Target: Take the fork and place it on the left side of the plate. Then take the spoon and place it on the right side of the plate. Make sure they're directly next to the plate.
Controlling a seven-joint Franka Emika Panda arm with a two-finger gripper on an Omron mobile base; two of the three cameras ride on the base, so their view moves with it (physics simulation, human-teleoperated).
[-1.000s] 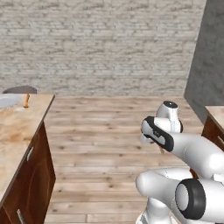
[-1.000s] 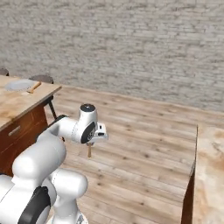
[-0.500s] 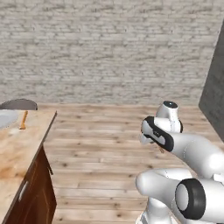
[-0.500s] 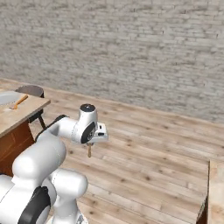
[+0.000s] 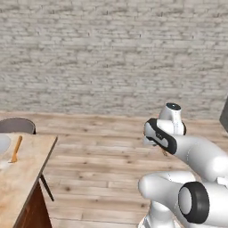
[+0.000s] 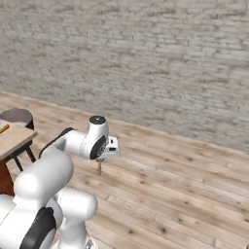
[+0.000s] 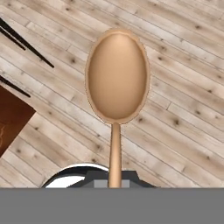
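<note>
Fork [image 5: 16,148] already laid beside plate [image 5: 2,144] on table [image 5: 26,178]; spoon [image 7: 116,83] carried over floor, pinched in closed gripper [image 6: 99,164]; placement at plate's right side outstanding.

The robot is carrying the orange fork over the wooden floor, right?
Not the fork. The hand view shows its jaws shut on a brown wooden spoon with an oval bowl, over the plank floor. The orange fork lies on the wooden table.

A: The spoon [image 7: 117,78] looks like smooth, matt tan wood, and the fork [image 5: 16,148] is orange wood.

B: The counter [image 5: 24,178] is pale grained wood, the floor [image 6: 185,185] knotty planks, the wall [image 5: 111,58] rough grey brick.
</note>
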